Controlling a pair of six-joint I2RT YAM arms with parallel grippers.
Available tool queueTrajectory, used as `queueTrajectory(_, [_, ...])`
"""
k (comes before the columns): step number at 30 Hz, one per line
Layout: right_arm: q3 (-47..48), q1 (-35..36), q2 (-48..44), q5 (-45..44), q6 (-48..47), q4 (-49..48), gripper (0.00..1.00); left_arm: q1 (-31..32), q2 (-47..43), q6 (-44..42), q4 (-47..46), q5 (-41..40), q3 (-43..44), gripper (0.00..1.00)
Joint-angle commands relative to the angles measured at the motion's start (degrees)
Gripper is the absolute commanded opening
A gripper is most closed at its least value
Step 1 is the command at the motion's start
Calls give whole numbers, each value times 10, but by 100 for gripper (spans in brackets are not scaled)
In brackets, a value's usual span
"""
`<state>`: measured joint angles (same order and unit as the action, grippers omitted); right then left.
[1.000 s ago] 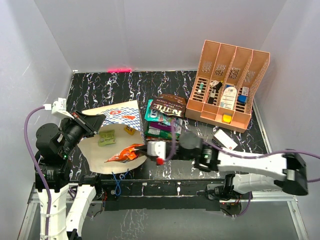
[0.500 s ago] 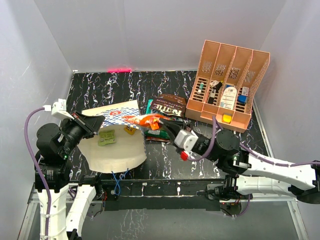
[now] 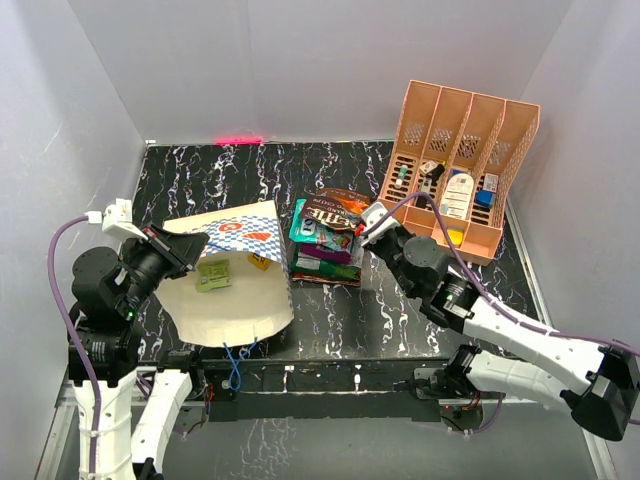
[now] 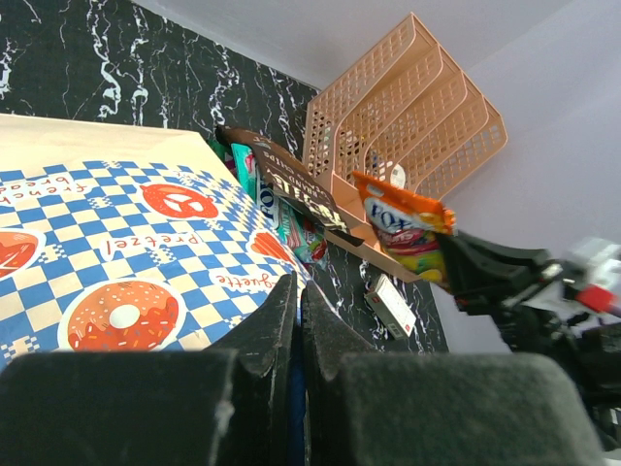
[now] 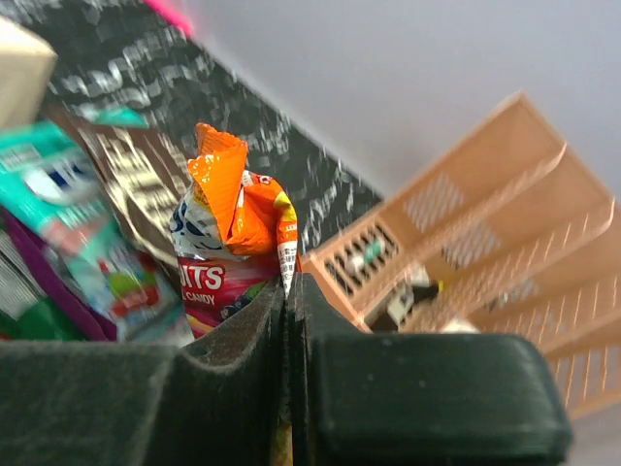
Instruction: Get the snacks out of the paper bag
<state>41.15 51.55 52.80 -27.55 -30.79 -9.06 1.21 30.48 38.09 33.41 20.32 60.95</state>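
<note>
Since this orange candy packet [image 5: 233,243] is light, crinkly and probably slick, my right tool [image 5: 288,289] is clamped on its flat bottom seam. Its long axis runs in line with my fingers, crimped end pointing away, over the snack pile [image 3: 322,245] on the counter [image 3: 420,310]. My left tool [image 4: 296,291] is pinched on the paper bag's blue cord handle.

- Looks like you're in a robotics lab test cell: plain white panels [image 3: 330,60] box in a black marbled tabletop [image 3: 230,170].
- Your left arm [image 3: 110,290] and right arm [image 3: 500,330] bolt to a bare metal base [image 3: 320,440], purple cable [image 3: 53,262] dangling loose.
</note>
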Motion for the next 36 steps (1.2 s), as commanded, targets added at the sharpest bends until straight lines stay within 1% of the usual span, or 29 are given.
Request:
queueTrajectory(1, [-49, -47, -39, -38, 70, 0, 7, 1, 1, -7, -1, 2, 22, 0])
queueTrajectory(6, [-100, -82, -85, -83, 84, 30, 7, 1, 4, -4, -10, 6, 19, 0])
queueTrajectory(9, [-111, -94, -90, -89, 118, 48, 7, 2, 8, -1, -20, 11, 17, 0])
queueTrajectory(11, [-112, -96, -69, -75, 158, 72, 7, 1, 8, 3, -26, 14, 14, 0])
queueTrajectory(13, [-125, -99, -46, -70, 174, 79, 7, 1, 8, 4, -26, 17, 14, 0])
queueTrajectory(15, [-139, -104, -29, -59, 168, 66, 7, 2, 8, 2, -20, 16, 17, 0])
queueTrajectory(18, [-131, -106, 3, -36, 161, 50, 7, 5, 6, -2, -12, 9, 21, 0])
queueTrajectory(20, [-127, -107, 39, -41, 157, 40, 7, 6, 6, -3, -12, 7, 22, 0])
queueTrajectory(22, [-121, -111, 79, -54, 168, 48, 7, 7, 7, -3, -13, 9, 24, 0])
queueTrajectory(24, [-111, -114, 105, -32, 177, 62, 9, 7, 7, -3, -10, 8, 28, 0])
queueTrajectory(25, [-103, -114, 113, -3, 179, 73, 15, 8, 6, -3, -8, 6, 29, 0])
queueTrajectory(26, [-96, -114, 116, 26, 178, 84, 23, 9, 5, -3, -7, 4, 29, 0])
queueTrajectory(27, [-92, -114, 112, 51, 179, 89, 31, 9, 5, -4, -7, 3, 29, 0])
queueTrajectory(28, [-89, -114, 104, 68, 186, 93, 42, 10, 5, -4, -6, 2, 30, 0])
queueTrajectory(29, [-89, -114, 93, 83, 194, 96, 50, 10, 5, -4, -5, 1, 29, 0])
queueTrajectory(30, [-88, -114, 77, 96, 201, 100, 56, 10, 5, -5, -4, 2, 29, 0])
queueTrajectory(33, [-86, -114, 2, 142, 207, 113, 65, 11, 4, -5, -5, 1, 29, 0])
queueTrajectory(36, [-94, -114, -89, 177, 197, 106, 72, 11, 4, -3, -10, 2, 25, 0])
